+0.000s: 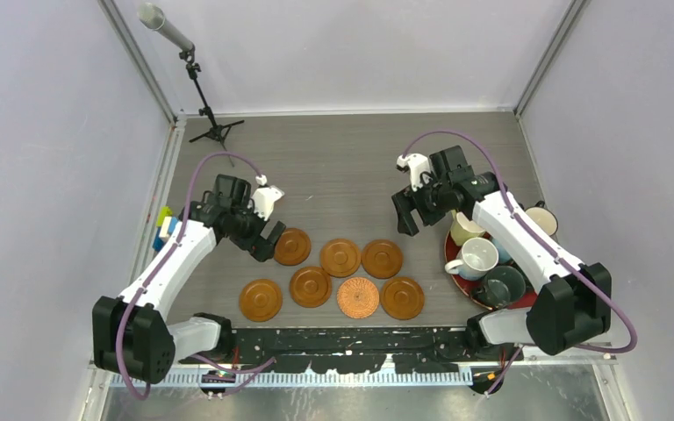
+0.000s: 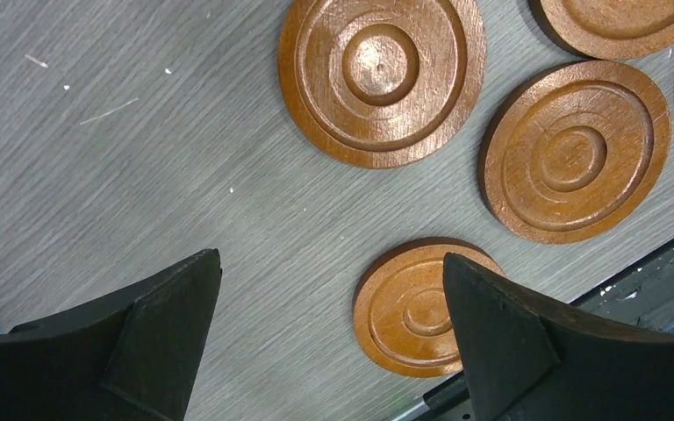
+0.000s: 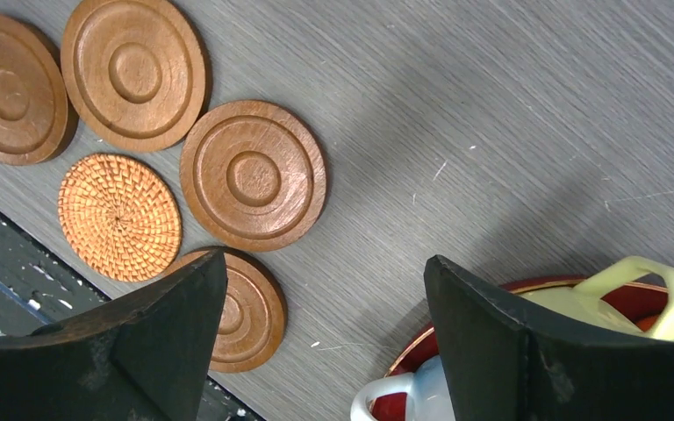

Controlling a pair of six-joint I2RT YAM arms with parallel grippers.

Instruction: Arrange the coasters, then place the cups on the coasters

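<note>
At the far left we see a microphone stand (image 1: 200,96) on the back of the table (image 1: 351,158), and some coloured blocks (image 1: 165,230) by the left edge. The left gripper (image 2: 329,257) has its jaws spread wide with nothing between them. It sits above bare table, just left of the coasters.

The coasters lie flat in two rows near the front edge, three farther back and four nearer. Six are wooden coasters (image 1: 311,286). The woven coaster (image 1: 357,298) is third from the left in the near row. None carries a cup.

The right gripper (image 3: 325,258) is also spread and empty, above the table between the coasters and the red tray (image 3: 641,303). The cups stand crowded on that tray at the right. We make out a pale yellow cup (image 1: 465,230), a white cup (image 1: 478,257) and a dark cup (image 1: 502,285). The right arm hides part of the others.
</note>
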